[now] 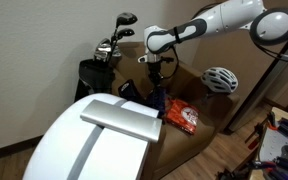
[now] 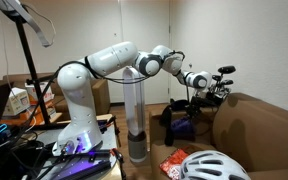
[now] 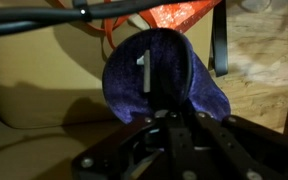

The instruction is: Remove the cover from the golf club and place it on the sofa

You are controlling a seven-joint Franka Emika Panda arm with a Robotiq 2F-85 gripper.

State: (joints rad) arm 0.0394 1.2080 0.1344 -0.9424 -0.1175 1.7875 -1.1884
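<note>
Cover [image 1: 156, 96], dark blue and soft, hangs from the claw [image 1: 154, 72], which is clamped narrow on the fabric's upper end. It dangles just over the brown sofa [image 1: 199, 100], near an orange packet [image 1: 181, 118] lying on the seat. In the wrist view the fabric shows 1 white mark, with tan upholstery on one side of it and wood floor [image 3: 269, 60] on the other. The golf club [image 1: 126, 19] stands well apart in the black bag [image 1: 91, 72] among silver irons [image 1: 106, 45], its dark head bare. 1 white helmet [image 1: 220, 78] rests on the sofa.
</note>
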